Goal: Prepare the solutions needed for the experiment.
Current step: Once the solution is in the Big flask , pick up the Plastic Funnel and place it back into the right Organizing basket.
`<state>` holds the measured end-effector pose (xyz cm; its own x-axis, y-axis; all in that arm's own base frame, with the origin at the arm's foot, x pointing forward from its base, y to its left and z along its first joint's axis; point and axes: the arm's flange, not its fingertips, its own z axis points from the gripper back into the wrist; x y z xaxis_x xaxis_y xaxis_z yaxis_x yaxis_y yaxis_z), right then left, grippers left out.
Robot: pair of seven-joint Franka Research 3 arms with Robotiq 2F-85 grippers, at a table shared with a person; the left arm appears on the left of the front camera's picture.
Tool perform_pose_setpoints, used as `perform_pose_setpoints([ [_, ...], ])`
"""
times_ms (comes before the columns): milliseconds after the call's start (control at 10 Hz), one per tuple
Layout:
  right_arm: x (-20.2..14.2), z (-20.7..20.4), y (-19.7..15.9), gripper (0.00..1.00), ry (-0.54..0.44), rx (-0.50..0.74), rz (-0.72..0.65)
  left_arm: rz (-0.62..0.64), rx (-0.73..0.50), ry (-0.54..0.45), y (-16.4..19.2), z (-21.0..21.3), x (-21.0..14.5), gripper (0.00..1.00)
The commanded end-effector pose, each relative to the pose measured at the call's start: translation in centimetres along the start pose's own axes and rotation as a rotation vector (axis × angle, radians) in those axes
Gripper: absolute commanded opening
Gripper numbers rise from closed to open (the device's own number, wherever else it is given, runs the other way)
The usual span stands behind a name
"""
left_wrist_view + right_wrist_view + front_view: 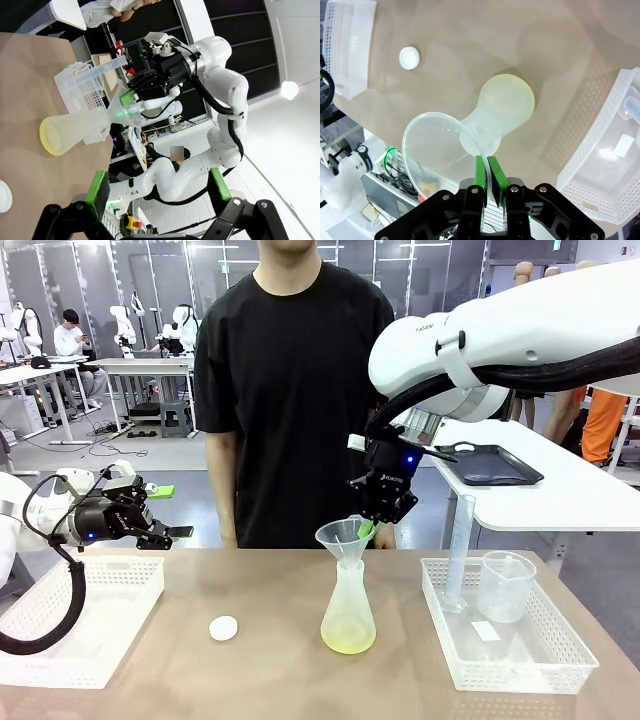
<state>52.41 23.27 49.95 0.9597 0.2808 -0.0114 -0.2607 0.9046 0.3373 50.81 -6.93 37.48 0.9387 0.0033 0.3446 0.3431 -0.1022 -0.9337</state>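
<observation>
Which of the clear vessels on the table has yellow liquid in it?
The flask at mid-table, with the funnel in its neck: a shallow yellow layer lies at its bottom. The beaker and cylinder in the right basket look colourless.

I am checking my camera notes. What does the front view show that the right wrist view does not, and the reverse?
Front view, not right wrist: the person standing behind the table, and the solution seen side-on as a shallow yellowish layer in the flask.
Right wrist, not front: the funnel bowl from above, with a few droplets inside.
Both: the right gripper shut on the funnel rim, the white cap, the left basket and the right basket.
</observation>
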Motion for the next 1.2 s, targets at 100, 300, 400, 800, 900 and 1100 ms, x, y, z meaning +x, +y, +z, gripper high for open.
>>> perform_pose_setpoints([
  [100,-2.2,0.4,-0.1,0.00,-0.059,0.029,0.070,-0.017,-0.018,0.006,0.0,0.0,0.1,1.00],
  [300,-3.4,1.3,0.3,0.00,-0.135,0.050,0.137,-0.017,-0.018,0.006,0.0,0.0,0.1,1.00],
  [400,-3.8,1.6,0.1,0.00,-0.164,0.054,0.151,-0.017,-0.018,0.006,0.0,0.0,0.1,1.00],
  [800,-5.3,3.2,0.5,0.00,-0.277,0.047,0.222,-0.017,-0.018,0.006,0.0,0.0,0.1,1.00],
  [900,-5.8,3.7,0.6,0.00,-0.306,0.041,0.235,-0.017,-0.018,0.006,0.0,0.0,0.1,1.00],
  [1100,-6.7,5.1,0.5,0.00,-0.357,0.021,0.253,-0.017,-0.018,0.006,0.0,0.0,0.1,1.00],
])
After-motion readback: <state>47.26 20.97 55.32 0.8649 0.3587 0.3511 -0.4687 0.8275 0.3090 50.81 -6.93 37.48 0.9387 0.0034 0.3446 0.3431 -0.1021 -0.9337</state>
